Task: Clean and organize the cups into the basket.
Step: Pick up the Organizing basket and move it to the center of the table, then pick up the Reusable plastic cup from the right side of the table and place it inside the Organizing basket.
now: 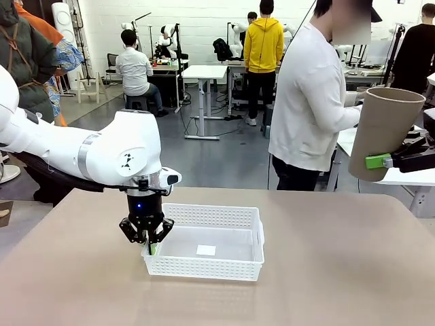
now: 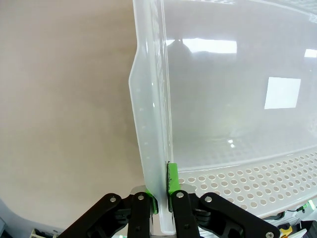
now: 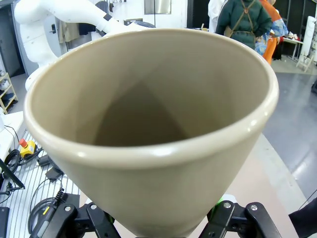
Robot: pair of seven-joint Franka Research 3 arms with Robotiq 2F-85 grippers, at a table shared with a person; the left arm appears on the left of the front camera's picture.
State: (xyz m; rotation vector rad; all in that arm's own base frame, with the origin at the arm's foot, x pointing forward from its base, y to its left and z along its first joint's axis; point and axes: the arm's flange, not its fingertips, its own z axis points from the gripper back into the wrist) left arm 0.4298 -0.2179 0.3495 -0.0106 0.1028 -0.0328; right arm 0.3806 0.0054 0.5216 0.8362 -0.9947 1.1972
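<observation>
Tan table (image 1: 340,272) w/ white basket (image 1: 204,269) near ctr.

You've got the basket (image 1: 224,239) mid-table (image 1: 333,278), left gripper (image 1: 150,246) clamped on its wall at 8 o'clock. The cup (image 1: 384,129) sits in the right gripper (image 1: 378,161) at 2 o'clock, off the table's far right edge.

Tan table (image 1: 340,272), person in white top (image 1: 309,102), person in yellow hoodie (image 1: 263,42)
</observation>
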